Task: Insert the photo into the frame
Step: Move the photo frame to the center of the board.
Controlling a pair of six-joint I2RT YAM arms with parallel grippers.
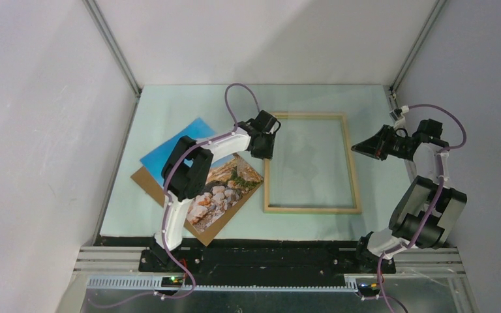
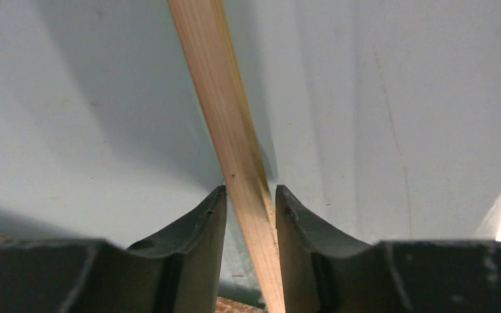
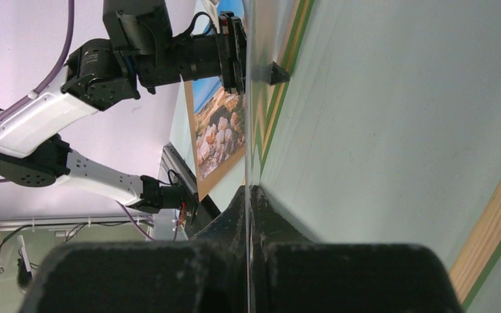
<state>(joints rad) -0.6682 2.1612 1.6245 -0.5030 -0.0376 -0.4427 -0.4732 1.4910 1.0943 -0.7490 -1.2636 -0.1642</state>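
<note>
The frame (image 1: 312, 208) lies on the pale green table with its light wood side up. My left gripper (image 1: 263, 147) is down at its left rail, near the rail's middle. In the left wrist view the wooden rail (image 2: 225, 111) runs between the fingers of the left gripper (image 2: 250, 195), which are partly open. My right gripper (image 1: 360, 149) is at the frame's right rail, shut on the edge of a thin clear pane (image 3: 245, 130) held over the frame. The photo (image 1: 225, 186) lies picture side up, left of the frame, partly under my left arm.
A brown board (image 1: 145, 181) sticks out from under the photo's left edge. Grey walls with metal corner posts close in the table at the back and sides. The black mounting rail (image 1: 267, 257) runs along the near edge.
</note>
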